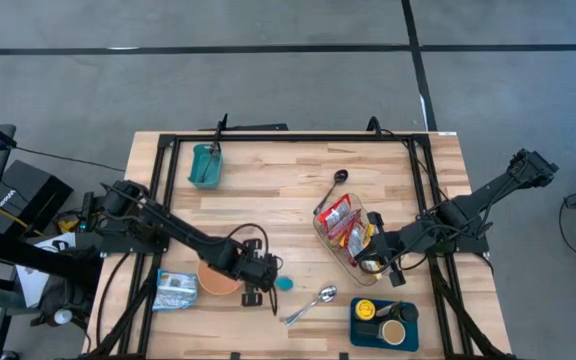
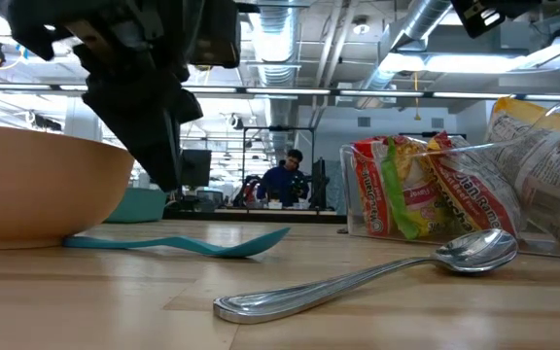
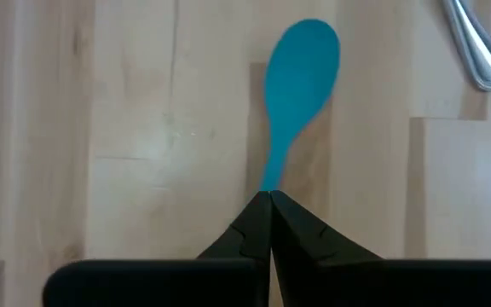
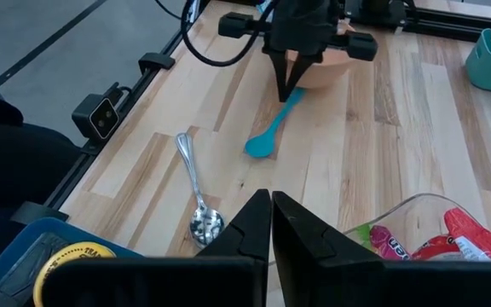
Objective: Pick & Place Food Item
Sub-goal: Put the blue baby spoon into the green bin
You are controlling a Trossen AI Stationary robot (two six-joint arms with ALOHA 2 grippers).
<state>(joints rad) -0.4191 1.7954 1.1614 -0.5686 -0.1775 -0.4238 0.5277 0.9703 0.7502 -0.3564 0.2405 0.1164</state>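
The food packets [image 1: 343,222] sit bunched in the clear container [image 1: 359,262] on the right side of the tabletop [image 1: 278,180], red and yellow wrappers poking up over the rim. And the right claw [image 1: 400,270] hovers just beside that container, fingers pressed together, holding nothing. Shut like that, it risks knocking the container sideways or just pushing a packet down instead of gripping it, if it goes in without opening first.

Over on the left, different story. The left claw [image 4: 290,85] hovers above the tabletop with its tips pinched shut over the handle end of the teal spoon [image 3: 295,81], next to the tan bowl [image 1: 218,280]. It doesn't have that thin handle. It's a flat, slick thing lying on wood, so it could slip free or swing on a lift, and the bowl beside it could get nudged.

The metal spoon [image 1: 313,303] lies near the teal one, close enough to be swept along. The blue tray [image 1: 383,340] sits well clear.
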